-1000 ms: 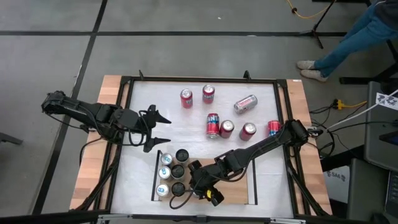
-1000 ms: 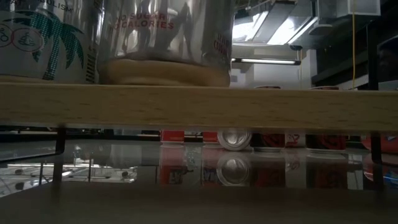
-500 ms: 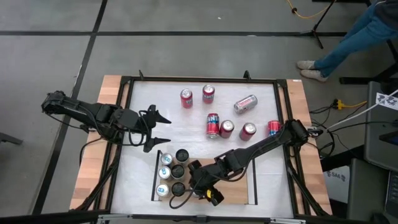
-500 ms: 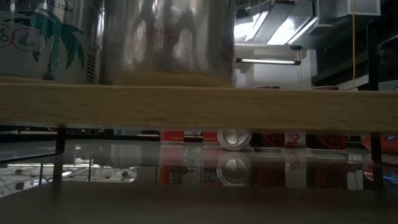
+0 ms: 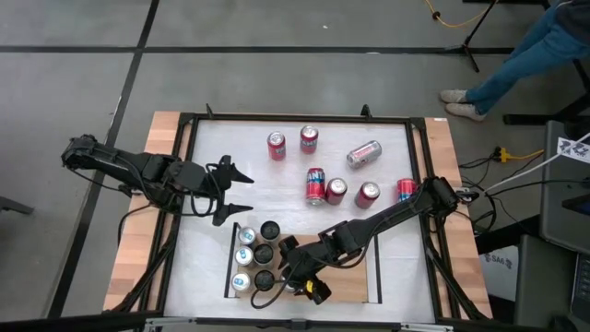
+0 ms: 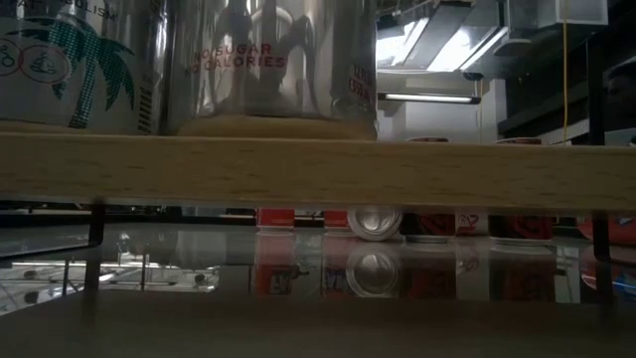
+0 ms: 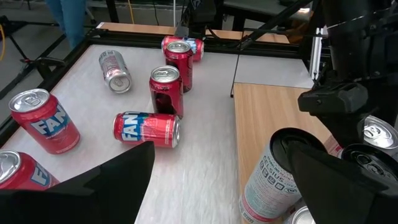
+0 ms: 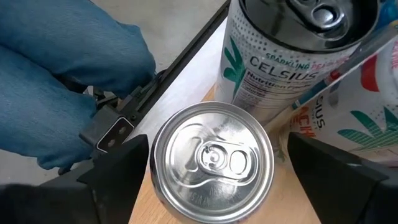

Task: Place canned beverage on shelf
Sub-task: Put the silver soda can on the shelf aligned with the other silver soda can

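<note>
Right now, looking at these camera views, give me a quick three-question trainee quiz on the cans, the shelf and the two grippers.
1. True or false: the right gripper is over the shelf.
2. The silver can under it is: A) upright B) on its side.
3. Fill in: the left gripper hangs open beyond the shelf's far edge, holding ____.

Key: 1 true; 2 A; 3 nothing.

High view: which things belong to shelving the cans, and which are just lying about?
Job: shelf, silver can under right gripper, shelved cans, loose red cans probably next.
Lying about: left gripper hovering idle, person's legs, yellow cable on floor.
</note>
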Controlling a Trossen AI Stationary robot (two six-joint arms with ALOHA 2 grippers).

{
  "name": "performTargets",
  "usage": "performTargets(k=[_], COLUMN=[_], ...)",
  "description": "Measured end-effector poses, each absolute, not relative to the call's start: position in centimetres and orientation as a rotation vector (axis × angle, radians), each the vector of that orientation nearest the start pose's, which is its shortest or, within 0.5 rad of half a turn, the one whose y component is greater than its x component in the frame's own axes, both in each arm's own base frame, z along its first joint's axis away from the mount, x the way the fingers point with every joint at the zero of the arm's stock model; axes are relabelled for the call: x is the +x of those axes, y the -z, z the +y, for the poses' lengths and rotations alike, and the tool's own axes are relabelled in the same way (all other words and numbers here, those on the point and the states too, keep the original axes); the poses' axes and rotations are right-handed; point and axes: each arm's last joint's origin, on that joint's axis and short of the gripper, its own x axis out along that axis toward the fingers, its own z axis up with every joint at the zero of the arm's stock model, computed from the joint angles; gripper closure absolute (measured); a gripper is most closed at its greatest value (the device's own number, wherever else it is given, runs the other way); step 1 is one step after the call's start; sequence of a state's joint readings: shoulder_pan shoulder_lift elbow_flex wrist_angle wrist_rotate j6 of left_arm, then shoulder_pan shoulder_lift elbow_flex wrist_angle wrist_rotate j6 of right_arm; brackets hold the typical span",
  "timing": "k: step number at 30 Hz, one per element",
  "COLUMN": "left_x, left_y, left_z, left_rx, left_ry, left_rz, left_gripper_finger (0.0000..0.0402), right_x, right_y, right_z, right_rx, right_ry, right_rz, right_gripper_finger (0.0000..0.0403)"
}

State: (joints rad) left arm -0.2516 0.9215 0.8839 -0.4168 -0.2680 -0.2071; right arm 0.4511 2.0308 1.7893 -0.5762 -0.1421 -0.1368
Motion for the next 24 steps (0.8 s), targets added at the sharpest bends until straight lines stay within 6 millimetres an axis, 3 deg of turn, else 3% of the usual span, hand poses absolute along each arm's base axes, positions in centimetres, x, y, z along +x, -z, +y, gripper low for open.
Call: performTargets(k=[10,18,24], left_x=[18.9,18.9,19.0], left_y=[-32.3,-32.3,-32.3], left_z=[-4.1,-4.1,-4.1], left_rx=[-0.087,-0.088,-0.088], left_ry=[-0.061,-0.061,-0.061], left_rz=[0.435,0.432,0.428], left_gripper_finger=[0.0043,0.0043,0.0043], right_x=[40.7,38.7,36.0], right_y=[-27.1,-30.2,-33.7], right_z=[20.2,19.2,17.7], right_rx=[-0.253,-0.252,-0.286], right_ry=[-0.615,-0.615,-0.54], right_rz=[0.783,0.777,0.782], right_gripper_finger=[0.0029,0.0029,0.0029])
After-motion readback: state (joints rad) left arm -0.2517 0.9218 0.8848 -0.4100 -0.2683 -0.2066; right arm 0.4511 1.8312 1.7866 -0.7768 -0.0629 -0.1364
